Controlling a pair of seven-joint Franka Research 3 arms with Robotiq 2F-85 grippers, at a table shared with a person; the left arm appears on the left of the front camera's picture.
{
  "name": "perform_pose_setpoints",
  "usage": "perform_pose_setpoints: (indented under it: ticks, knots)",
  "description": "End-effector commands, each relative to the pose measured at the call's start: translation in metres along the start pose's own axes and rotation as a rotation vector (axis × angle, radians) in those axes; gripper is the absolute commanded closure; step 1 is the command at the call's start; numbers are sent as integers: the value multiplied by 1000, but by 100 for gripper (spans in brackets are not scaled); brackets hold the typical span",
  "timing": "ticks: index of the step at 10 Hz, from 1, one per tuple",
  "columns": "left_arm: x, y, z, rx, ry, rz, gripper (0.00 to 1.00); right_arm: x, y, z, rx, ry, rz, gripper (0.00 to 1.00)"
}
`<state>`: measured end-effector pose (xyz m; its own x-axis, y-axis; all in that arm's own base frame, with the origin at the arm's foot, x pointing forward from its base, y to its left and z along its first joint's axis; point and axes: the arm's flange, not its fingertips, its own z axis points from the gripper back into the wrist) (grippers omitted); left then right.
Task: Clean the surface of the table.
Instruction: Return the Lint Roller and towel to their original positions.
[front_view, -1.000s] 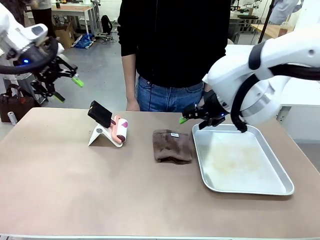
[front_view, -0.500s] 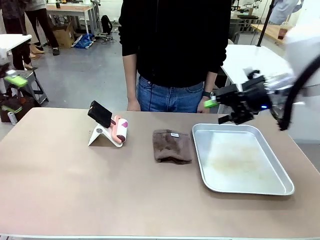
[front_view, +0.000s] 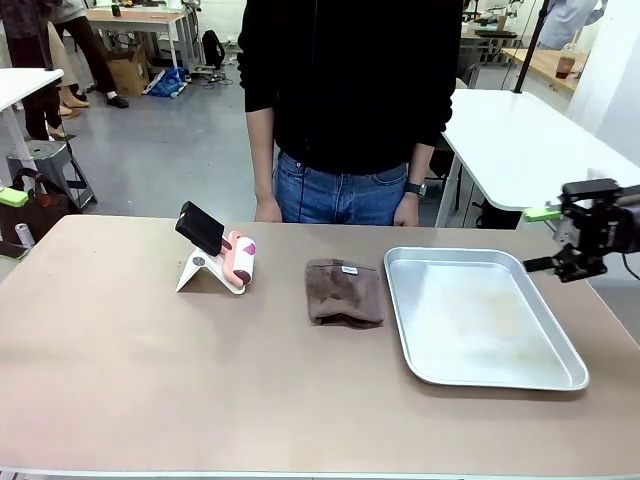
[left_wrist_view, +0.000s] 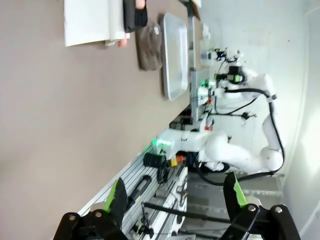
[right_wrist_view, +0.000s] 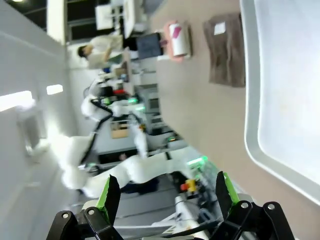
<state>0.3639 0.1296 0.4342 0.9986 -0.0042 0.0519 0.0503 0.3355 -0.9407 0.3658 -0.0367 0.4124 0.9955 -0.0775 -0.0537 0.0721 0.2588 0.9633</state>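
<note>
Right gripper hangs released off the bench's right edge, empty; left gripper is spread wide too, beyond the left edge. Beige bench fills the foreground, bearing a metal tray, a folded brown cloth and a lint roller.

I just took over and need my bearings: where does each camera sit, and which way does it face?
Front: between the arms, looking across the table at the person; right end effector at the right edge.
Left wrist: rolled sideways off the table's side, looking along its near edge; open left end effector, the other arm beyond.
Right wrist: rolled sideways, facing back across the table; open right end effector.
Shared: brown cloth, metal tray, roller stand.
</note>
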Motion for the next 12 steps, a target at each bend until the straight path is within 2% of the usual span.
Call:
perform_pose_setpoints:
  ticks: [1, 2, 3, 12]
  knots:
    - [-8, -2, 0, -67, -70, -39, 0, 13, -19, 17, 152, -16, -27, 0]
    - [-1, -2, -5, -50, -65, -5, 0, 15, -28, 13, 167, -76, 10, 0]
    - [-3, 0, 2, -27, -33, -1, 0, 1, -13, 14, 76, -1, -32, 0]
    - [-3, 0, 2, -27, -33, -1, 0, 1, -13, 14, 76, -1, -32, 0]
